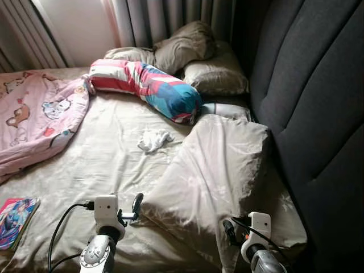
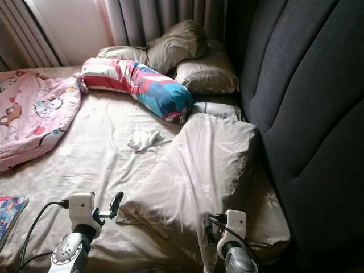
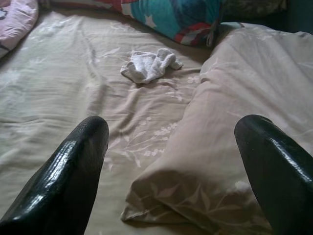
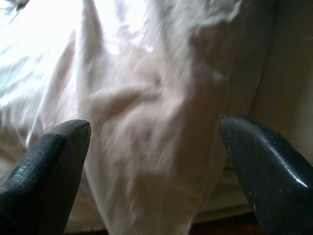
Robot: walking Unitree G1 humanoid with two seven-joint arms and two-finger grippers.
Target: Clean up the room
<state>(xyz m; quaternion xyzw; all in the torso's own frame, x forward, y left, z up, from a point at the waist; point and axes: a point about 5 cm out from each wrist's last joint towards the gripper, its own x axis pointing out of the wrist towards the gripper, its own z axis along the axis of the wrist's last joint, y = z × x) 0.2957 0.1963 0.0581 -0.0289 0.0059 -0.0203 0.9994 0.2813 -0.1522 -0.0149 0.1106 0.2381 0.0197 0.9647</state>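
A large beige leaf-patterned pillow [image 1: 213,170] lies on the beige bedsheet [image 1: 96,165] beside the dark grey padded headboard [image 1: 313,96]. A small crumpled white cloth [image 1: 153,140] sits between it and a striped red, white and blue bolster [image 1: 148,86]. The left gripper [image 1: 135,207] hovers at the pillow's near corner, the right gripper [image 1: 230,230] at its near edge.

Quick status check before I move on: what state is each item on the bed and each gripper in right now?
Beige pillow: lying askew, near corner between both grippers.
White cloth: crumpled on the sheet.
Bolster: lying on the far side of the bed.
Pink blanket: bunched, unfolded.
Book: flat at the bed edge.
Left gripper: open, empty.
Right gripper: open, over the pillow.
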